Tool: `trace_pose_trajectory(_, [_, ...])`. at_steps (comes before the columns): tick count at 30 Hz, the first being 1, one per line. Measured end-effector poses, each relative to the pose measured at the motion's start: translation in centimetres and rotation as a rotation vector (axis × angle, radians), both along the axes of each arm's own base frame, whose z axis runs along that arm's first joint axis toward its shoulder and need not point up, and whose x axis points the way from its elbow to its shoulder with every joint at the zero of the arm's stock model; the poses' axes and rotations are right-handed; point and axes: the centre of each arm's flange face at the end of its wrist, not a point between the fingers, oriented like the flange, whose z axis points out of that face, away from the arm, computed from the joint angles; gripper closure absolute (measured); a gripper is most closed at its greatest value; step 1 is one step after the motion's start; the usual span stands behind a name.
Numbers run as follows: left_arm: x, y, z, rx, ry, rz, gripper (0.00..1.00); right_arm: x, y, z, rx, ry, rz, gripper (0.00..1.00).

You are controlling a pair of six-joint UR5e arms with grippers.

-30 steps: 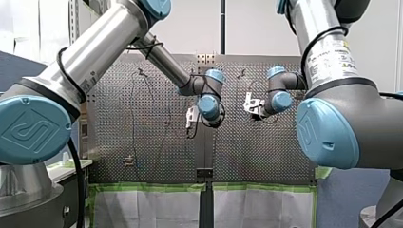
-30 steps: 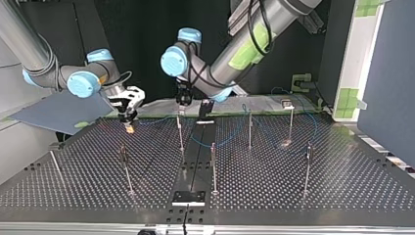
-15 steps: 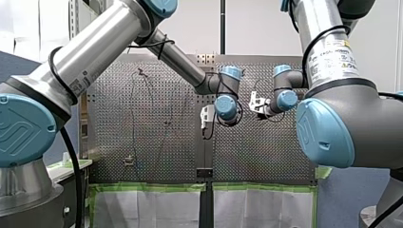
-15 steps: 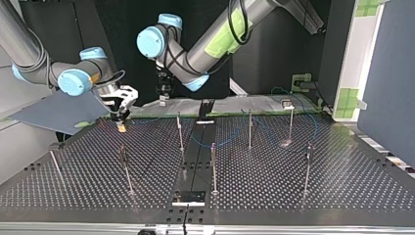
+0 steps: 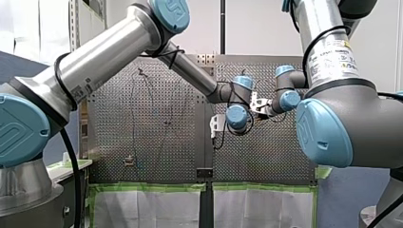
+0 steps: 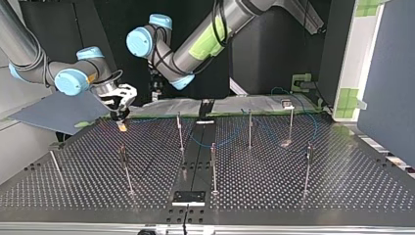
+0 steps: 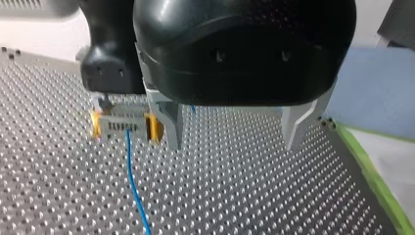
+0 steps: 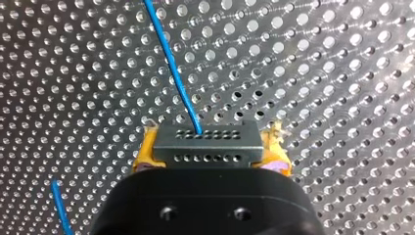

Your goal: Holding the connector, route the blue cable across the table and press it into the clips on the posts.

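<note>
In the right wrist view my right gripper is shut on a grey connector between its yellow pads. The blue cable runs out of the connector over the perforated table. In the left wrist view my left gripper is open and holds nothing, hovering just beside the held connector, with the cable trailing below. In the top view my right gripper is low at the back left and my left gripper is close by it. The cable sags between posts.
Several thin posts stand on the table, such as one, another and a third. A dark rail runs down the middle. A blue-grey panel lies by the back left corner.
My left arm has swung toward the top view's left, up beside my right gripper. My right gripper with the connector has shifted only slightly the same way.
</note>
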Motion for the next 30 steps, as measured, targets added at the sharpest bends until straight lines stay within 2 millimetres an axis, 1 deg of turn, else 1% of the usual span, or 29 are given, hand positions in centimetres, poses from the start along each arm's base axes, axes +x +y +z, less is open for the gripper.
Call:
trace_pose_trajectory(4, [1.2, -0.3, -1.0, -0.005, -0.006, 0.015, 0.00, -0.2, 0.1, -0.2, 0.003, 0.003, -0.001, 1.00])
trace_pose_trajectory(7, [2.1, -0.6, -1.1, -0.018, -0.017, 0.023, 0.00, -0.3, 0.1, -0.3, 0.004, 0.006, -0.002, 1.00])
trace_pose_trajectory(16, [5.1, -1.3, 1.5, -0.094, -0.076, 0.053, 0.00, -0.6, 0.0, -0.3, 0.003, 0.007, -0.005, 1.00])
trace_pose_trajectory(18, [5.5, -1.3, 1.7, -0.100, -0.081, 0.056, 0.00, -0.7, 0.0, -0.3, 0.003, 0.007, -0.006, 1.00])
trace_pose_trajectory(24, [7.3, -1.3, 0.5, -0.093, -0.070, 0.072, 0.00, -0.7, -0.1, -0.3, 0.002, 0.004, 0.002, 1.00])
trace_pose_trajectory(28, [9.5, -0.6, -0.6, -0.102, -0.068, 0.098, 0.00, -0.7, 0.0, -0.2, 0.001, 0.001, 0.014, 1.00])
trace_pose_trajectory(30, [10.3, -0.4, -0.6, -0.109, -0.071, 0.103, 0.00, -0.7, 0.0, -0.1, 0.000, -0.001, 0.019, 1.00])
